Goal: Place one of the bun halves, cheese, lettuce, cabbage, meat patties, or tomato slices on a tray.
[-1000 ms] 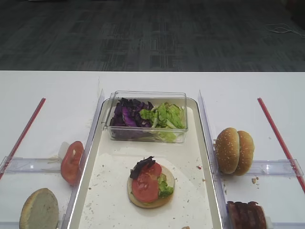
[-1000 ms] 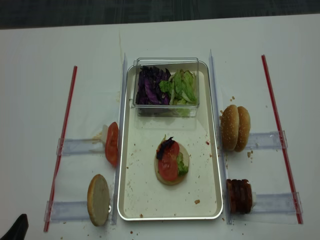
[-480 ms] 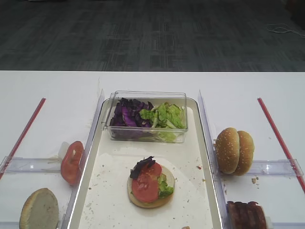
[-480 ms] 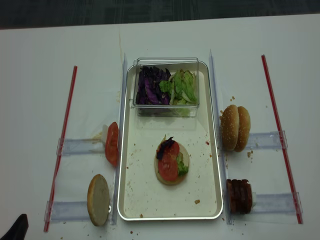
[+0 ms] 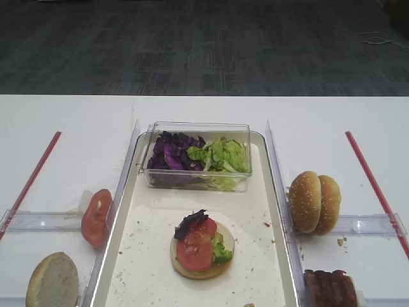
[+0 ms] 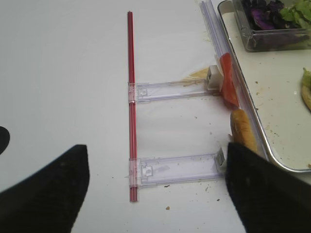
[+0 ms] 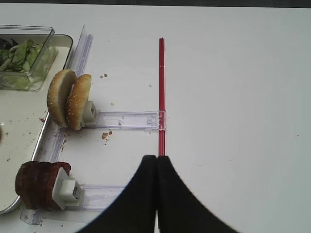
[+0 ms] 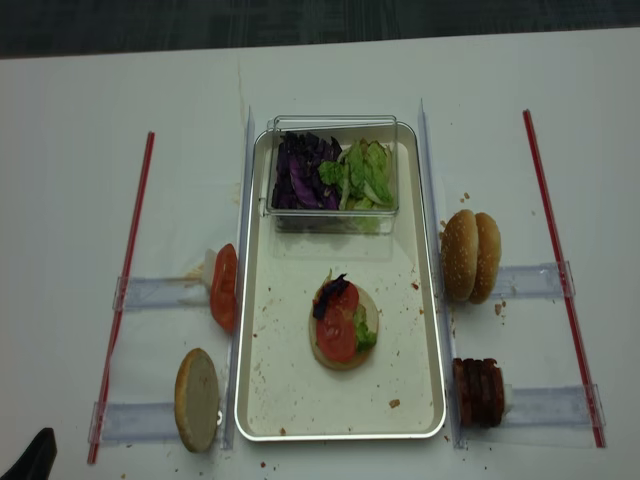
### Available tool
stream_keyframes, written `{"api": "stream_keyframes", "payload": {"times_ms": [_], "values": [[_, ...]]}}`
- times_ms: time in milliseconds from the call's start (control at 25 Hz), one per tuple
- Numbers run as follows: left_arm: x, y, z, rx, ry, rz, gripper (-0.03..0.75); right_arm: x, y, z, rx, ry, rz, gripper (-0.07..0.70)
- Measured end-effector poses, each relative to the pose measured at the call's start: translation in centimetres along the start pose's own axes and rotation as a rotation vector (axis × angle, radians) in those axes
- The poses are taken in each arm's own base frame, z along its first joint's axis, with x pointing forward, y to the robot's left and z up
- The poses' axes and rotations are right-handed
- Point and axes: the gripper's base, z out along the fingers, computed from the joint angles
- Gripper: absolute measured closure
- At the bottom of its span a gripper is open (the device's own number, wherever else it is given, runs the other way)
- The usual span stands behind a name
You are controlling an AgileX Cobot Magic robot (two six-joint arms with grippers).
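Currently, step in hand: my judgement is that the next layer must be chosen, as both arms hang back at the near side of the counter [image 8: 80,120].
Left pincer [image 6: 155,187]: released, the two dark fingers [image 6: 51,189] stand wide apart with nothing between them, above a clear holder rail [image 6: 170,169].
Left stock: a tomato slice [image 8: 224,287] stands on edge just beside the left rim of the tray [image 8: 430,400]; nearer, a bun half [image 8: 197,399] leans in its holder, pale face to the right.
Tray: an open stack lies near the middle, a bun base [image 8: 325,350] with a tomato slice [image 8: 336,328], lettuce [image 8: 364,330] at its right side and a piece of cabbage [image 8: 329,295] on top.
Clear box [image 8: 335,172]: it stands at the far end of the tray, purple leaves on the left, green on the right.
Right stock: two bun halves [image 8: 471,255] stand on edge together; nearer, the meat patties [image 8: 479,392] are pressed in a row.
Right pincer [image 7: 156,194]: part open, fingers apart, holding nothing.
How to do it well: I think a patty is a sensible choice; take only the outer disc by its edges, lay it flat and centred, so the leaves do not slide off.
Surface: white, smooth, with crumbs and two red strips [image 8: 555,250].
Room: dark grey carpet [image 5: 204,45] behind.
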Motion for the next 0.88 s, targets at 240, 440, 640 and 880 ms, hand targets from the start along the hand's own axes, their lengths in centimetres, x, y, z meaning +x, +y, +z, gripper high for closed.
{"api": "stream_keyframes", "payload": {"times_ms": [240,440,640,880], "values": [[0.00,0.00,0.00,0.000,0.000,0.000,0.151,0.00,0.00,0.00,0.000,0.000,0.000,0.316],[0.00,0.00,0.00,0.000,0.000,0.000,0.151,0.00,0.00,0.00,0.000,0.000,0.000,0.316],[0.00,0.00,0.00,0.000,0.000,0.000,0.151,0.00,0.00,0.00,0.000,0.000,-0.002,0.316],[0.00,0.00,0.00,0.000,0.000,0.000,0.151,0.00,0.00,0.00,0.000,0.000,-0.002,0.316]]}}
